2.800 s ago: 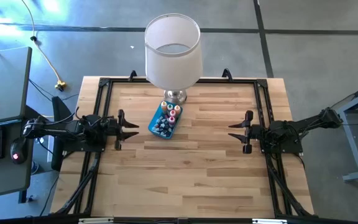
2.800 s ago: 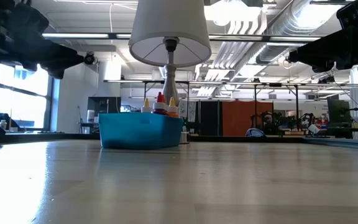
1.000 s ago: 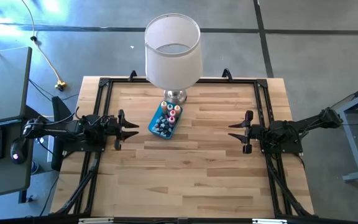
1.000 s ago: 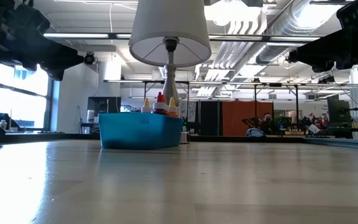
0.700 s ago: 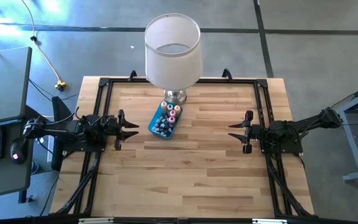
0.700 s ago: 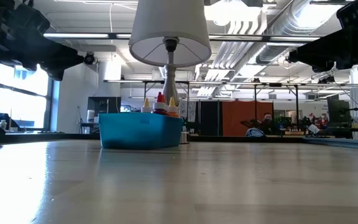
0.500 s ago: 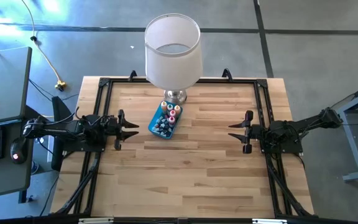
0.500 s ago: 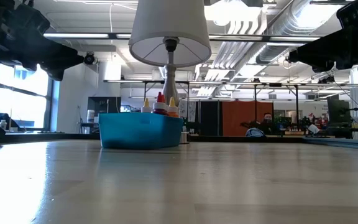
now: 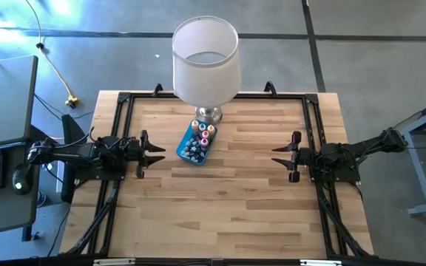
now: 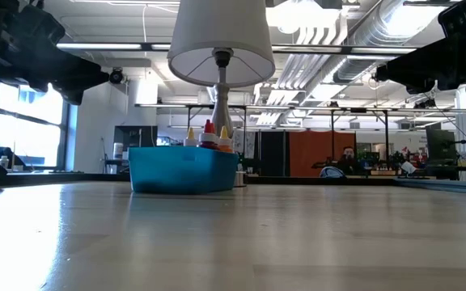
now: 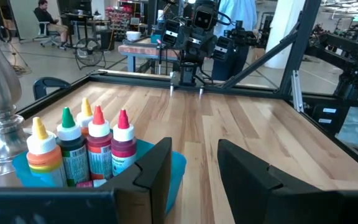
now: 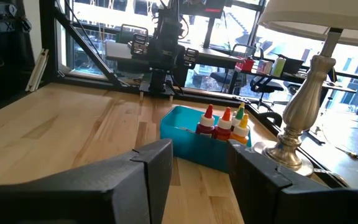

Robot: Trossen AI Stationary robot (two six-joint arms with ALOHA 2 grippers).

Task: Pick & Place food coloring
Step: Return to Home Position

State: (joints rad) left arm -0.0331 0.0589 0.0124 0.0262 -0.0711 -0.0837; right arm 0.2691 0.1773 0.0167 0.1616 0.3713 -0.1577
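both arms parked, all the bottles in the tray, nothing moving

near to far in the low view: bare table (image 10: 233, 242) across the lower frame, then the blue tray (image 10: 183, 170) left of centre with the food coloring (image 10: 209, 133) standing inside, caps poking above the rim, and the lamp (image 10: 221, 40) just behind. in the high view the left gripper (image 9: 156, 153) at centre left and the right gripper (image 9: 278, 157) at centre right face each other, well apart from the tray, jaws spread and empty. nothing has shifted over the last few seconds and no bottle shows loose on the wood, so i judge the task finished and the arms home.
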